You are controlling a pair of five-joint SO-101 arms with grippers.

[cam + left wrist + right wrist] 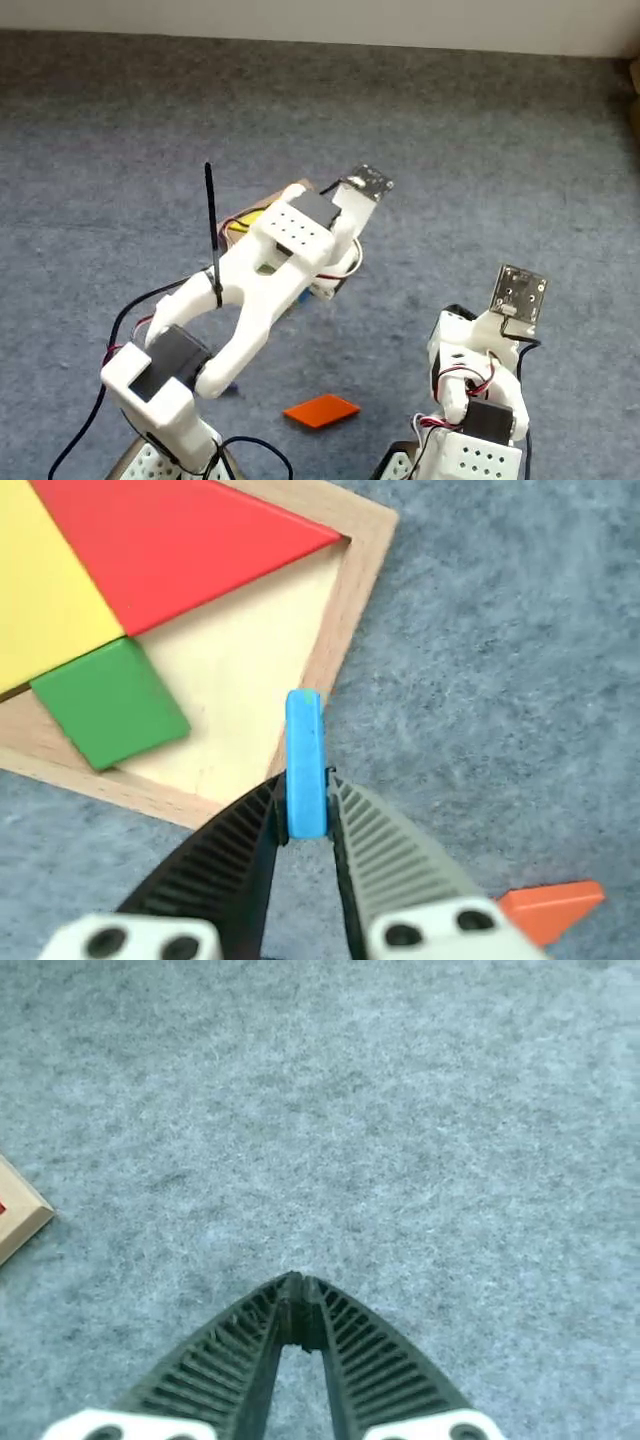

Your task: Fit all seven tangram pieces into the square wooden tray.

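The square wooden tray (347,605) holds a red triangle (180,545), a yellow triangle (45,600) and a green square (110,702); the rest of its floor is bare wood. My left gripper (305,792) is shut on a blue piece (305,755), held on edge just above the tray's rim at the bare part. In the high view the left arm (265,290) covers most of the tray. An orange parallelogram (322,410) lies flat on the carpet near the arm bases. My right gripper (300,1308) is shut on nothing, low over bare carpet.
Grey-blue carpet covers the table. The right arm (478,375) is folded back near its base at the front right. A corner of the tray (18,1215) appears in the right wrist view. A black cable (212,235) stands up beside the left arm.
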